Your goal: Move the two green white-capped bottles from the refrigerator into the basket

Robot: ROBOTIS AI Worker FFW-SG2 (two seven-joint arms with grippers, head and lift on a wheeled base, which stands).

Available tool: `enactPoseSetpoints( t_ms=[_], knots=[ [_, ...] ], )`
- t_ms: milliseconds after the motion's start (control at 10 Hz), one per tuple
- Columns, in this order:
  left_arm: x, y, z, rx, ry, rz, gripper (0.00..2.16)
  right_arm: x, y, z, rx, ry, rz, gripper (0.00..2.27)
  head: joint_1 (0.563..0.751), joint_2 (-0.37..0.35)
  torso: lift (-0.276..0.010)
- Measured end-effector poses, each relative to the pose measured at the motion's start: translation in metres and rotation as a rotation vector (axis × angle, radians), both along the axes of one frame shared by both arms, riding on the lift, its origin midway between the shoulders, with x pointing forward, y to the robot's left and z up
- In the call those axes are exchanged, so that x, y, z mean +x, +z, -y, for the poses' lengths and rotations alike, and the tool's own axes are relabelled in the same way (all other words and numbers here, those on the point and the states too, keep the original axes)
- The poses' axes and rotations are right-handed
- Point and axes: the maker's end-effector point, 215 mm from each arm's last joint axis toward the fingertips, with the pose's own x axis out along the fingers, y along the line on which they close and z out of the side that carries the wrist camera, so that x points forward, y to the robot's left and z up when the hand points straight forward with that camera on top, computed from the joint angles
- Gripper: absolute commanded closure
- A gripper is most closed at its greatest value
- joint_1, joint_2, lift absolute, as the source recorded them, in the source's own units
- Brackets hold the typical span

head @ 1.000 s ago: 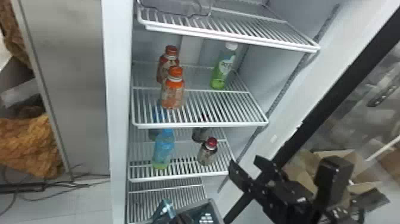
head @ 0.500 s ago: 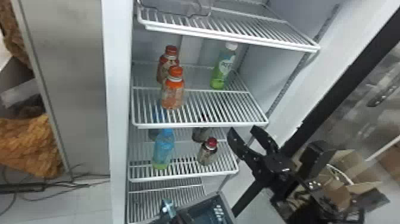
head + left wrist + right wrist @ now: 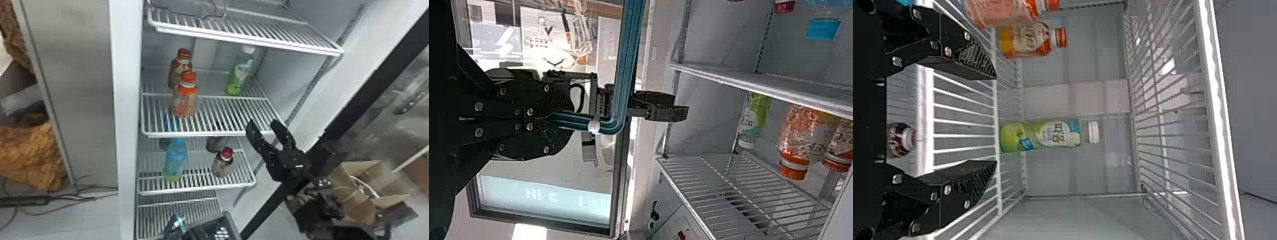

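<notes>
The black right pincer (image 3: 262, 124) is open near a white wire shelf (image 3: 207, 134) where a green white-capped plastic bottle (image 3: 238, 75) stands upright, while the black left pincer (image 3: 196, 234) is shut near a blue-grey plastic basket (image 3: 228, 215).

In the right wrist view, dark characters stand on the pale label (image 3: 1053, 134) of the green white-capped bottle (image 3: 1012, 138), others on the cream label (image 3: 1028, 38) of an orange-capped bottle (image 3: 1045, 46). Pale letters (only partly legible) mark a teal band (image 3: 509, 192) in the left wrist view.
</notes>
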Motion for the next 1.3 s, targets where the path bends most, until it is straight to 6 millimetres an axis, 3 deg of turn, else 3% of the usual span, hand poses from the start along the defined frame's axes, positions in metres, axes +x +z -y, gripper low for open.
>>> enactPoseSetpoints(
  t_ms=[500,900,1200,1300],
  knots=[
    [0.001,0.000,-0.002,-0.001,0.007,-0.002,1.21,0.053,0.010,0.017,-0.017,-0.056,0.067,0.52,0.695,-0.350,-0.004],
    [0.002,0.000,-0.002,0.001,0.009,0.000,1.21,0.067,0.014,0.019,-0.003,-0.075,0.077,0.50,0.695,-0.350,-0.004],
    [0.002,0.000,-0.002,0.001,0.007,0.001,1.21,0.077,0.013,0.026,-0.021,-0.095,0.077,0.00,0.695,-0.350,-0.004],
    [0.002,0.000,-0.001,0.000,0.005,0.001,1.21,0.082,0.014,0.028,-0.022,-0.098,0.079,0.00,0.695,-0.350,-0.004]
  ],
)
